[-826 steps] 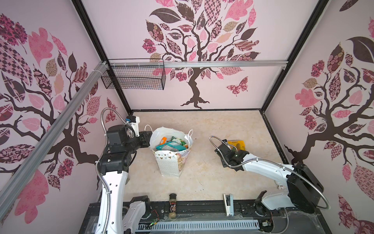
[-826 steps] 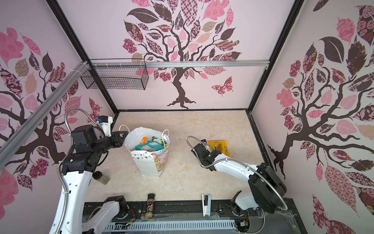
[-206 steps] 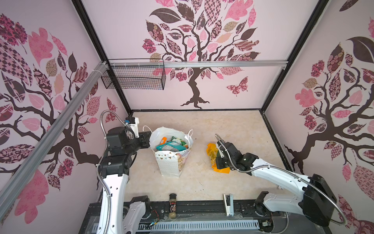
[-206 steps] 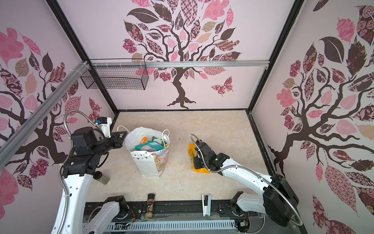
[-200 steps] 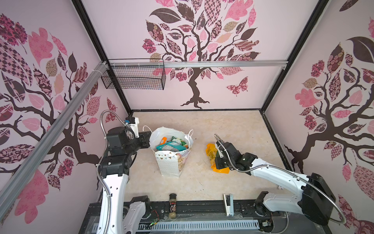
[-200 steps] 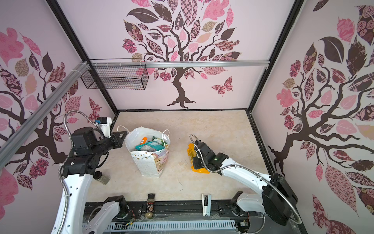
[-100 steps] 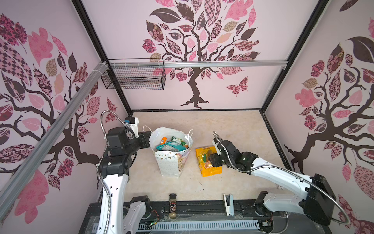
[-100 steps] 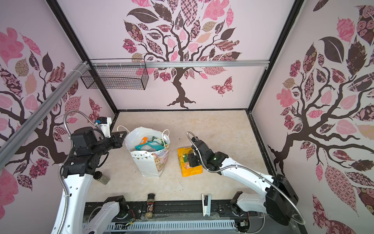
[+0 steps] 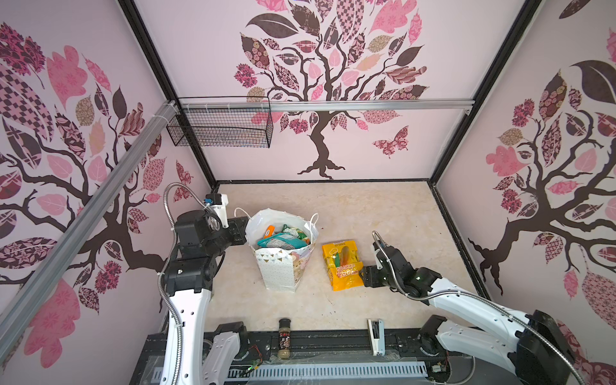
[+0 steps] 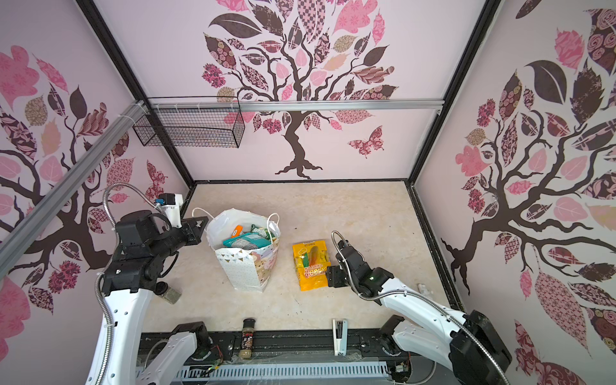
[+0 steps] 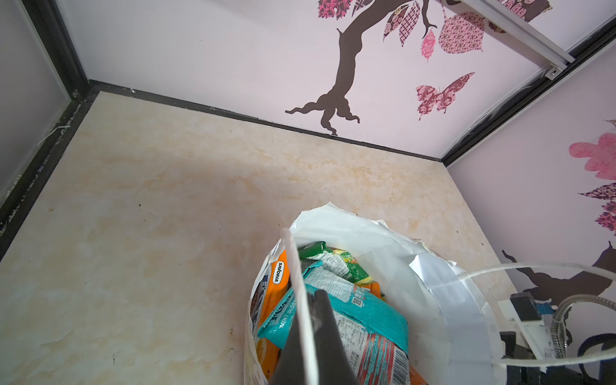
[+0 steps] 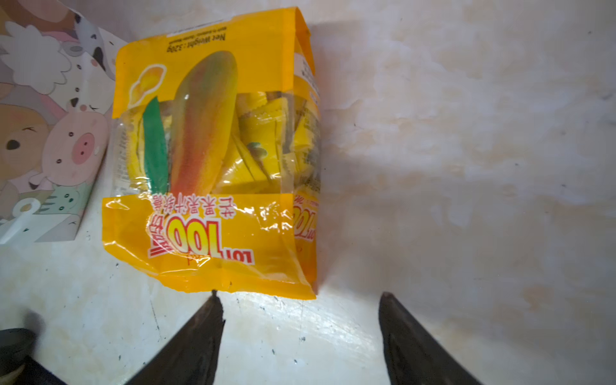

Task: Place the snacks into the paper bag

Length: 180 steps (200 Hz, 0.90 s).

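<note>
Obs: right gripper [image 12: 299, 298] has its jaws spread wide and holds nothing. Its tips are low over the table [image 9: 366, 213], just short of the nearest edge of the yellow packet [image 12: 213, 160]. The yellow packet lies flat, face up, just right of the paper bag [image 9: 280, 271], outside it.

The left gripper [image 9: 245, 230] has its jaws closed tight, pinching a cord handle [image 11: 295, 273] at the paper bag's left rim. The paper bag is upright with its mouth open. Inside, a teal packet [image 11: 350, 320] lies on top, with an orange packet [image 11: 276, 276] and a green packet [image 11: 333, 263] beside it.

A spice jar [image 9: 284, 336] and a white stapler [image 9: 376, 336] sit in front of the paper bag, well apart from it.
</note>
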Each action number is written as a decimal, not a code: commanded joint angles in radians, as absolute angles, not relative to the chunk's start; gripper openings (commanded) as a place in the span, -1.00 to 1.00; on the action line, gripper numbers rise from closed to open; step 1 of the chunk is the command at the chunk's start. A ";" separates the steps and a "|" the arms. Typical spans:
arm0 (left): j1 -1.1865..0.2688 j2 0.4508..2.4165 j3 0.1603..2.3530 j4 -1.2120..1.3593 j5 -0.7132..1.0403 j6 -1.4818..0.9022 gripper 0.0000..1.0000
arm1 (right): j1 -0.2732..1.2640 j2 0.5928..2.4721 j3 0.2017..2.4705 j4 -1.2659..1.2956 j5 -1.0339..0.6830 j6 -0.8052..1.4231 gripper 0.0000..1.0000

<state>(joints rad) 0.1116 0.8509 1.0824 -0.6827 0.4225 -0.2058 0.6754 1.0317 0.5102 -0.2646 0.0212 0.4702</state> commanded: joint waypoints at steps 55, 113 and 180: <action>0.116 0.835 1.062 -0.655 0.422 -0.200 -1.00 | 0.595 1.072 0.436 -0.004 -0.155 0.415 0.66; 0.116 0.839 1.058 -0.656 0.417 -0.201 -1.00 | 0.593 1.168 0.460 0.016 -0.239 0.330 0.65; 0.117 0.839 1.060 -0.655 0.417 -0.200 -0.98 | 0.594 1.218 0.452 0.051 -0.456 0.329 0.37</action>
<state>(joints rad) 0.1116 0.8497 1.0824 -0.6827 0.4198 -0.2058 0.5987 1.2007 0.4274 0.0132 -0.3275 0.3416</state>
